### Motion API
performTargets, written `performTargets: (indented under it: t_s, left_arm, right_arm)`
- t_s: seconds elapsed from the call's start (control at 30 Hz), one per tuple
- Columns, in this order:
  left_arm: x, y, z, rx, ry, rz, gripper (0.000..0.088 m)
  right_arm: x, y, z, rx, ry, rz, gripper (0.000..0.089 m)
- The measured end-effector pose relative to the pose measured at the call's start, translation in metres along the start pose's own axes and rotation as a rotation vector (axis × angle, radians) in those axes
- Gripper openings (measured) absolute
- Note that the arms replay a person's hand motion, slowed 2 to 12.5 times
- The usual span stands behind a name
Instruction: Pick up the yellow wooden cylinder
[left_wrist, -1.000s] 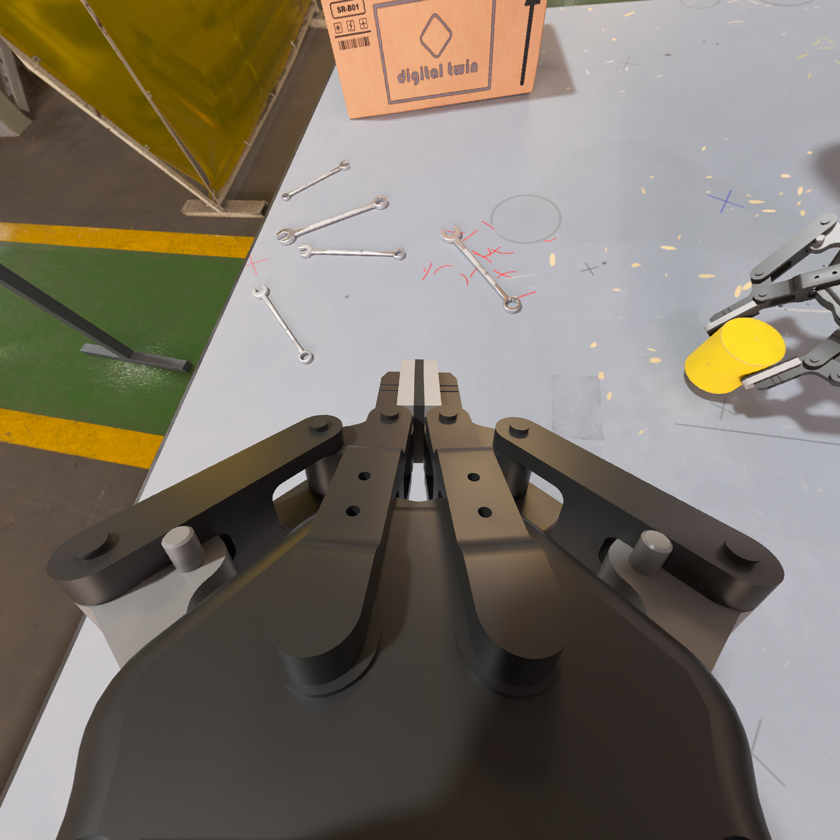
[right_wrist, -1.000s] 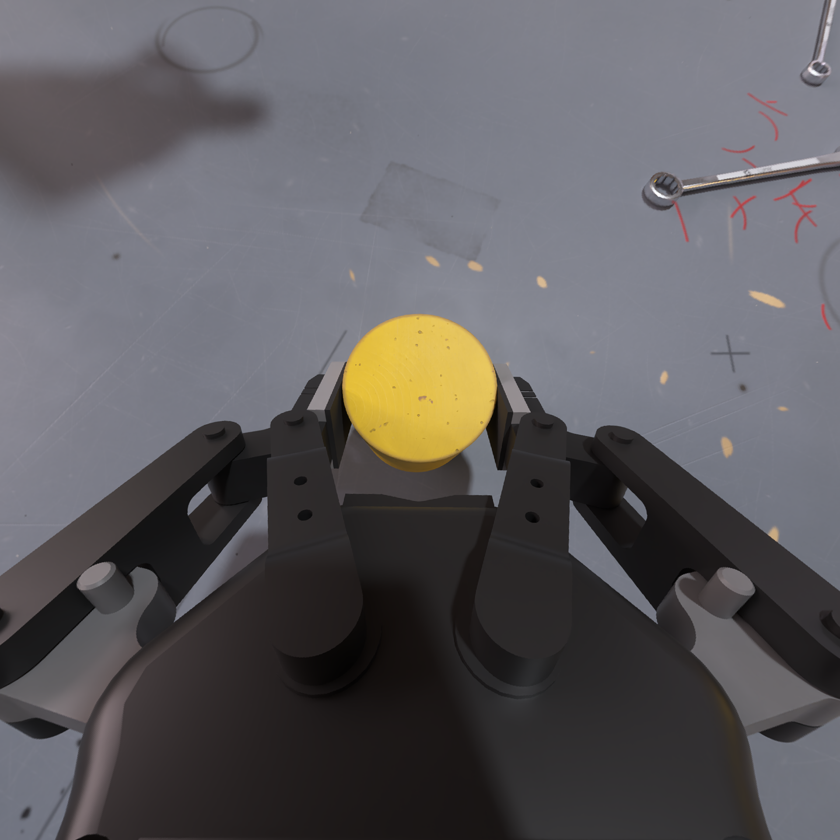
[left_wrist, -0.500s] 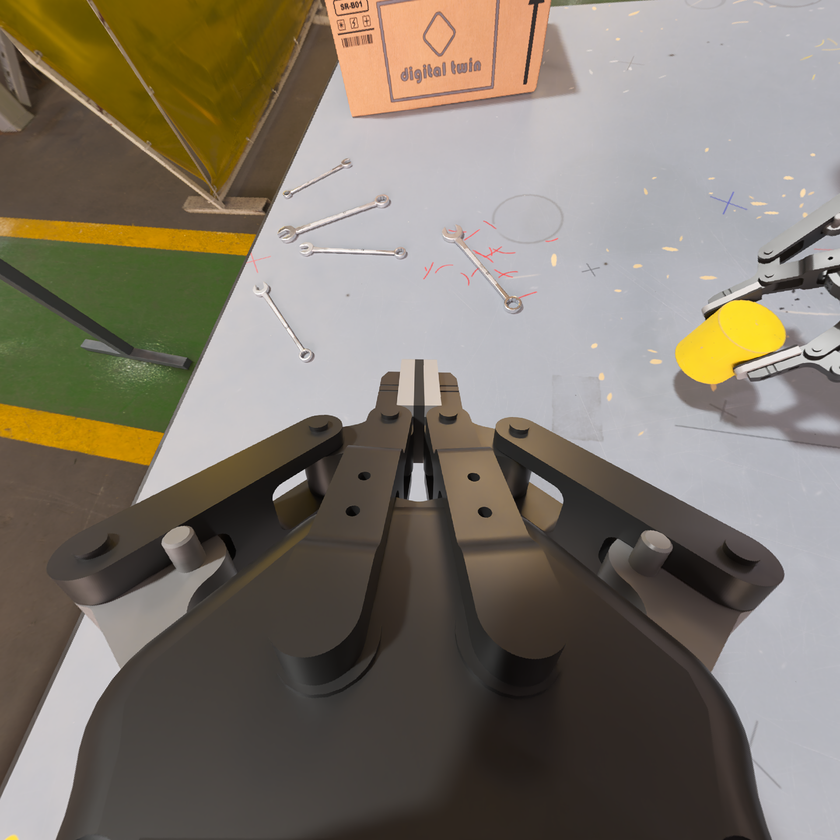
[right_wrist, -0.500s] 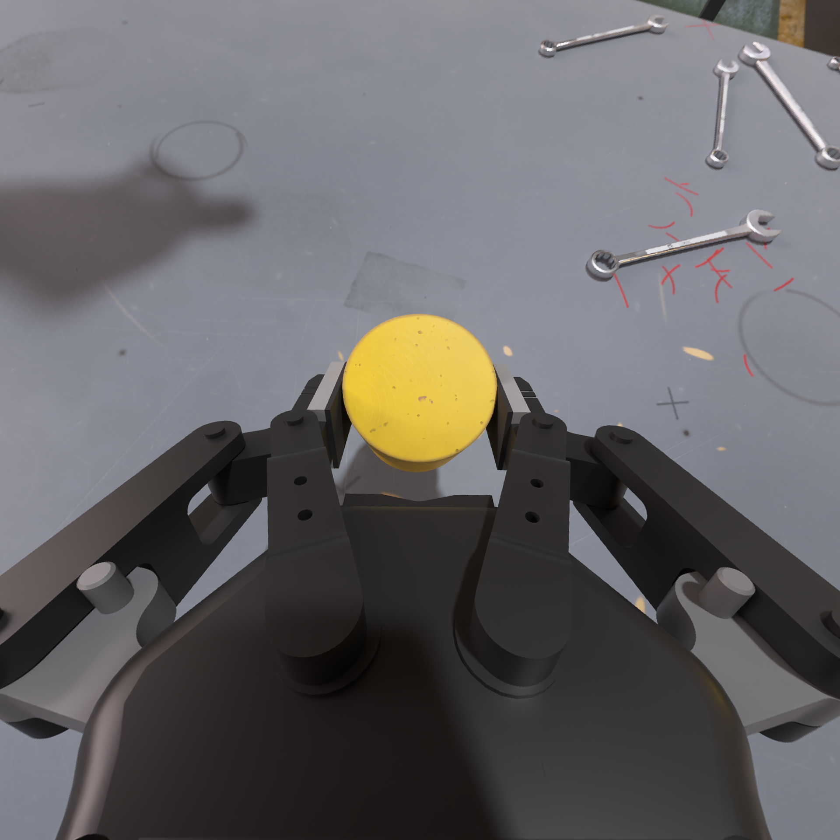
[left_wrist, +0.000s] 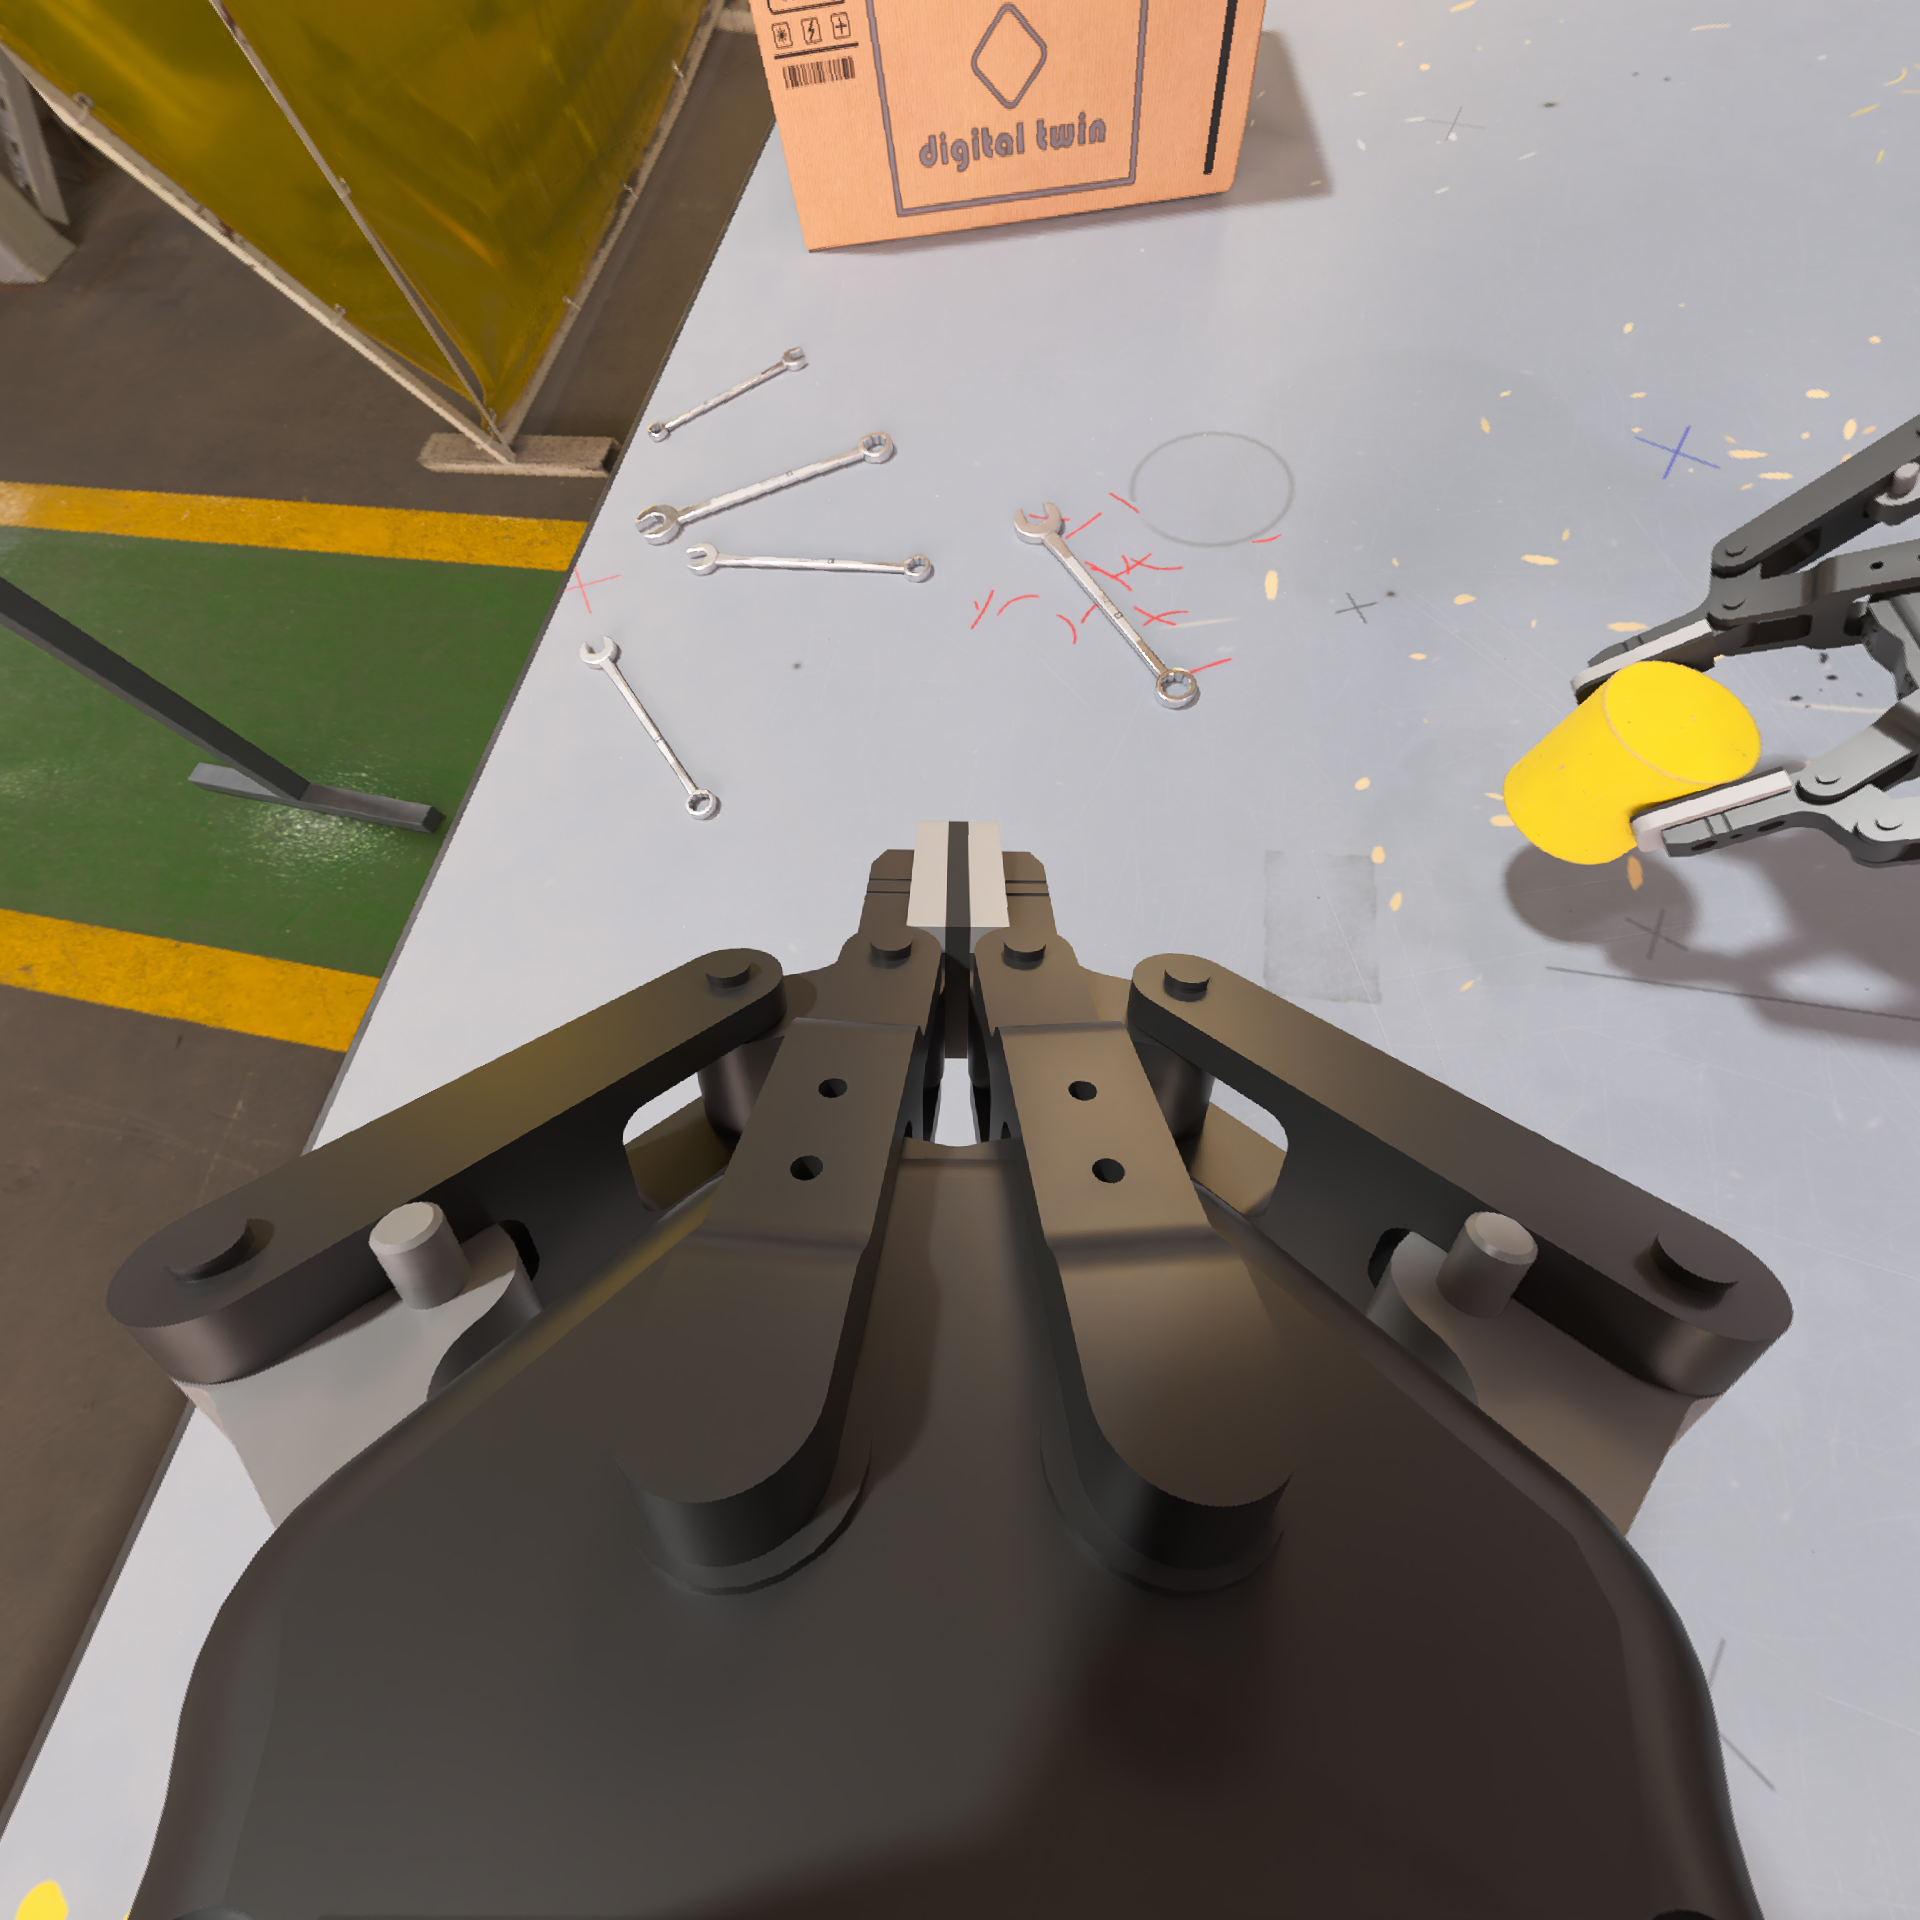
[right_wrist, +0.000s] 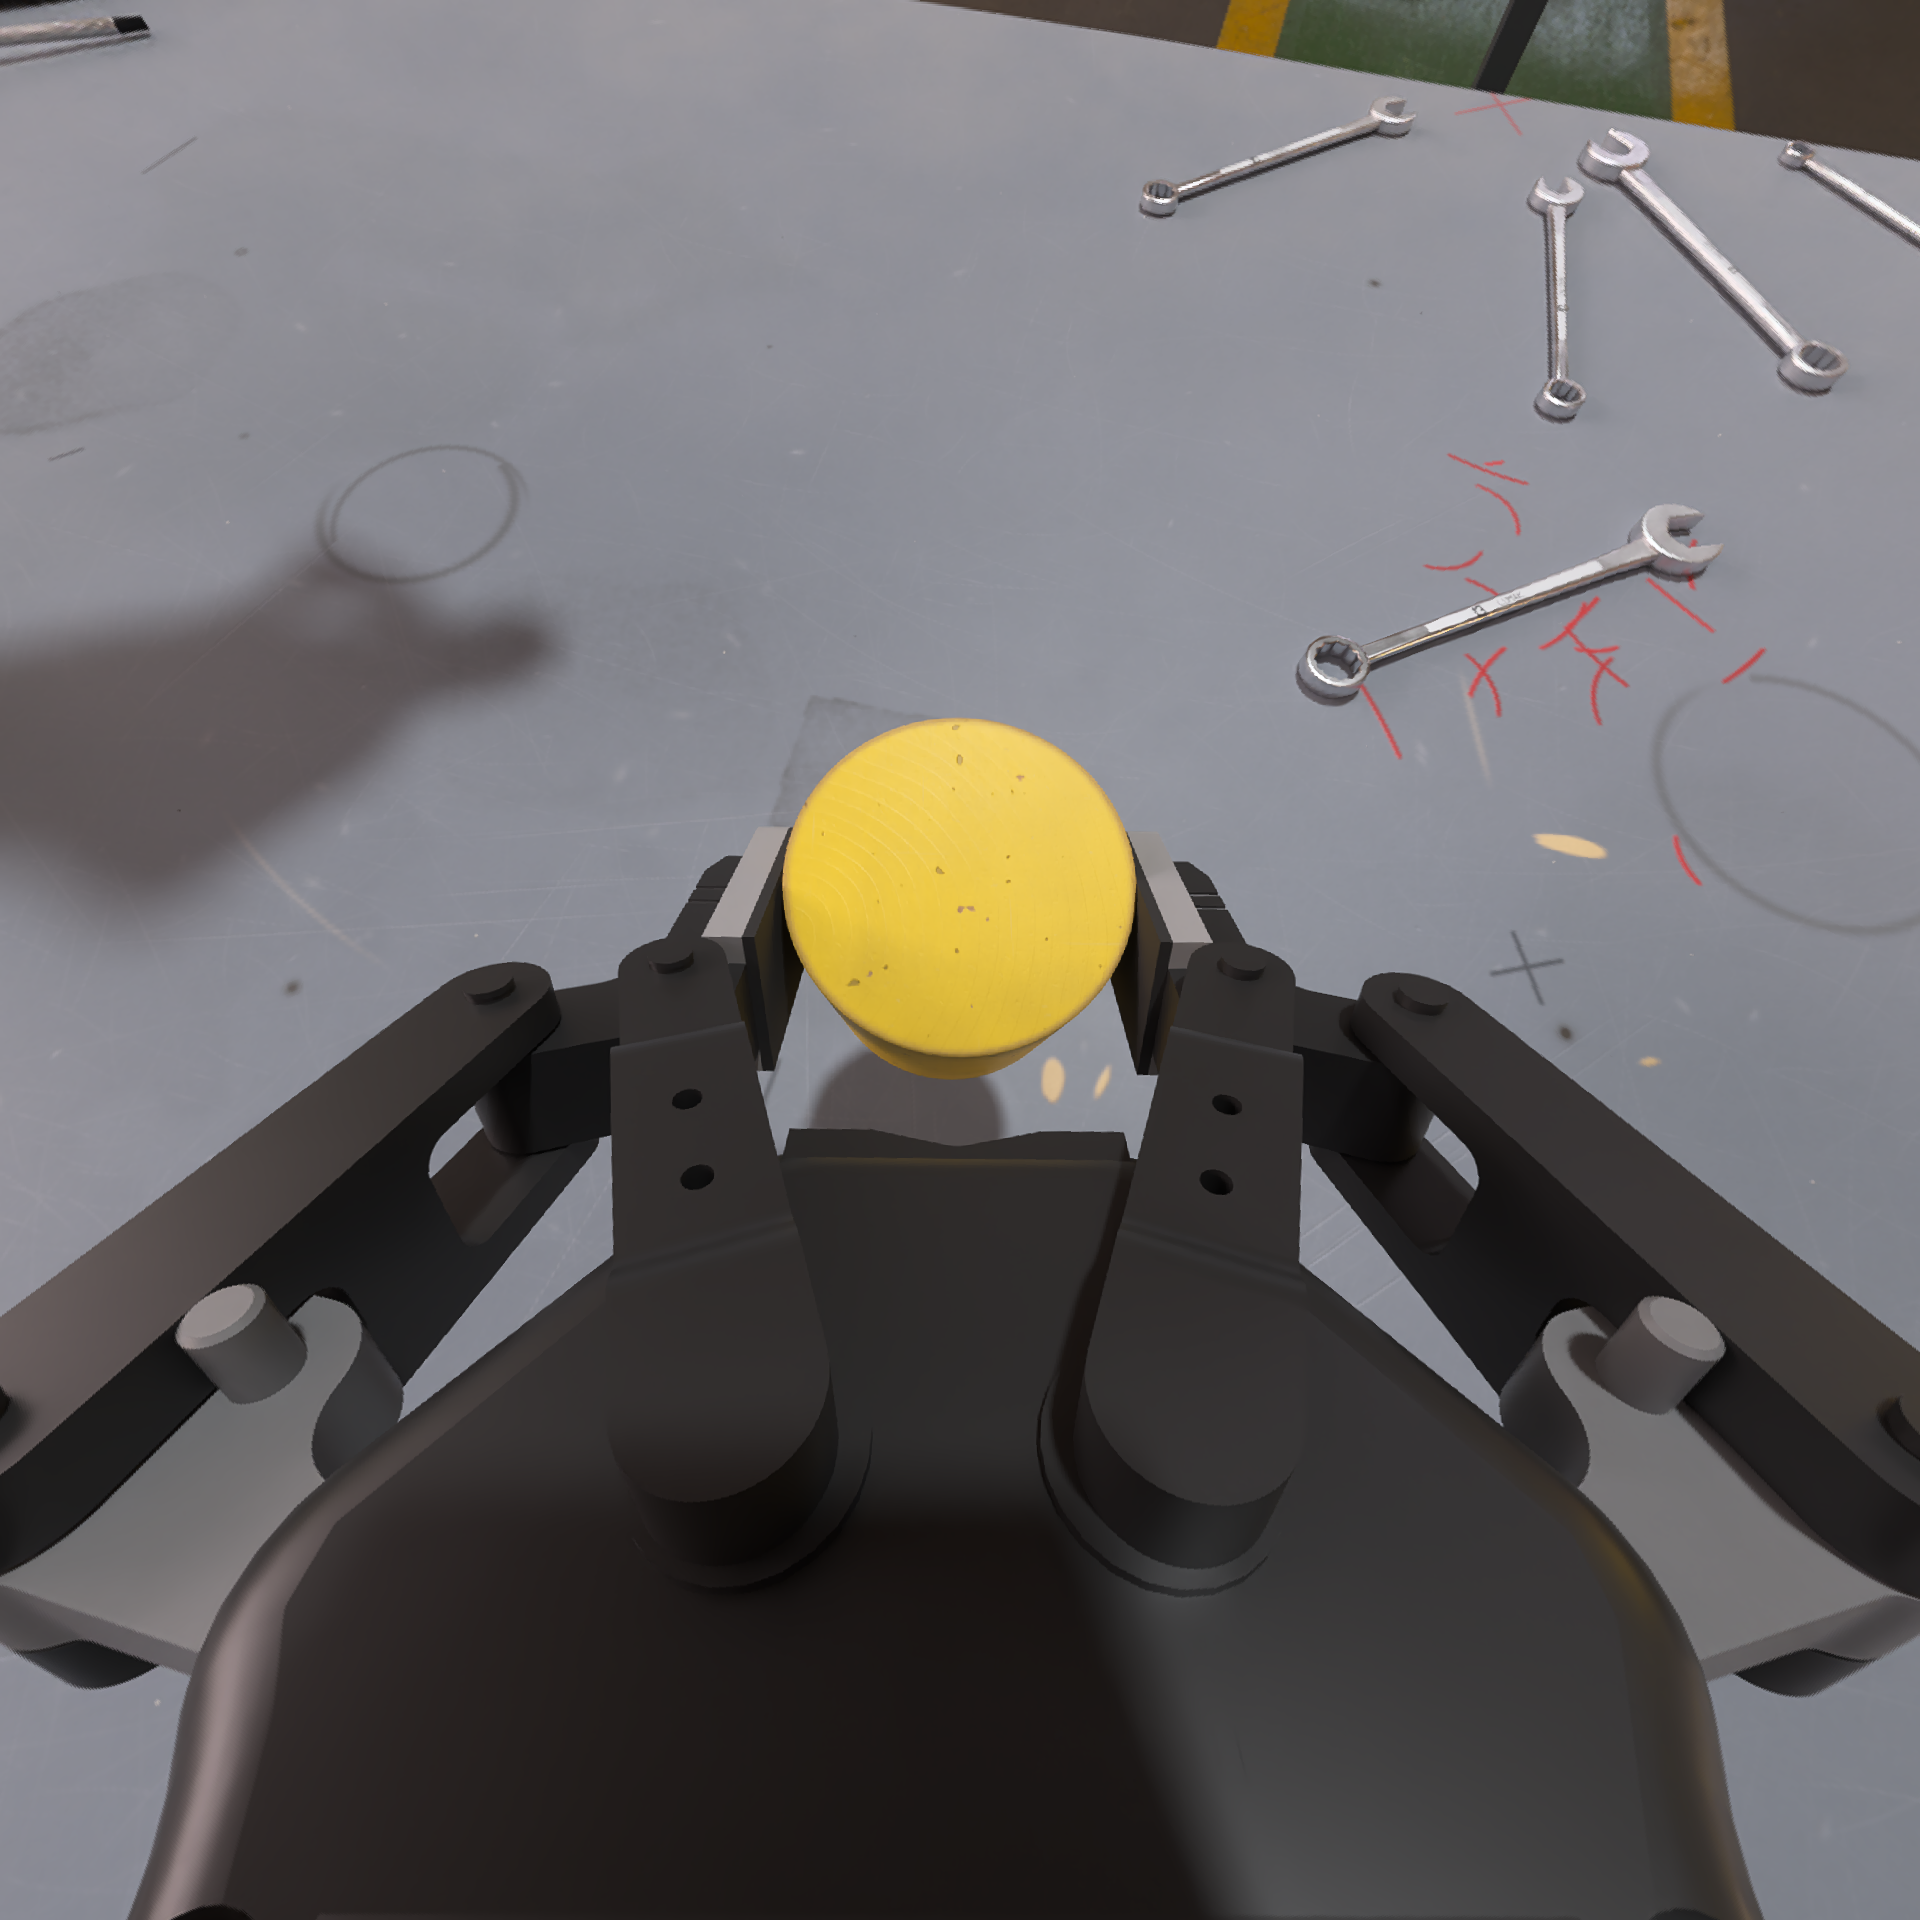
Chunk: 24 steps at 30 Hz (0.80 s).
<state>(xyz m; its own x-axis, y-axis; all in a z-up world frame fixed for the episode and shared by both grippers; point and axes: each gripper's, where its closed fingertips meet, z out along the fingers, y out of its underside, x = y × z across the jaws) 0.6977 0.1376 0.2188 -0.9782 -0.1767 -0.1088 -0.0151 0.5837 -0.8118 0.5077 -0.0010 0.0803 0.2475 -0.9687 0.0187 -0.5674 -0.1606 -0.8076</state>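
Note:
The yellow wooden cylinder (right_wrist: 956, 894) sits between the two fingers of my right gripper (right_wrist: 956, 914), which is shut on its sides. Its flat round end faces the camera, and its shadow lies on the grey table below, so it hangs clear of the surface. In the left wrist view the same cylinder (left_wrist: 1621, 764) shows at the far right, tilted and held above the table by the right gripper (left_wrist: 1652, 758). My left gripper (left_wrist: 957, 883) is shut and empty, hovering over the table well to the left of the cylinder.
Several steel wrenches (left_wrist: 1107, 603) lie on the grey table (left_wrist: 1351, 312) ahead of the left gripper, also in the right wrist view (right_wrist: 1496, 608). A cardboard box (left_wrist: 1013, 114) stands at the far end. The table's left edge drops to a floor with green and yellow stripes (left_wrist: 208, 675).
My right gripper has lifted the cylinder higher off the table and tipped forward, bringing more wrenches into its view. The left gripper has stayed put.

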Motion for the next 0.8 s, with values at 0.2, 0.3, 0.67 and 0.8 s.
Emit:
performTargets:
  t_s: [0.2, 0.3, 0.67, 0.8]
  left_arm:
    - [0.0, 0.0, 0.0, -0.005, 0.0, 0.002, 0.0]
    - [0.0, 0.0, 0.0, -0.007, 0.001, 0.003, 0.0]
    - [0.0, 0.0, 0.0, -0.006, 0.002, 0.0, 0.0]
    - [0.0, 0.0, 0.0, -0.004, 0.001, 0.0, 0.0]
  right_arm:
    - [-0.002, -0.003, 0.006, 0.0, 0.008, 0.026, 0.0508]
    - [-0.003, -0.005, 0.009, 0.002, 0.015, 0.035, 0.0508]
    - [-0.006, -0.012, 0.017, 0.011, 0.036, 0.07, 0.0508]
    - [-0.007, -0.014, 0.02, 0.007, 0.04, 0.078, 0.0508]
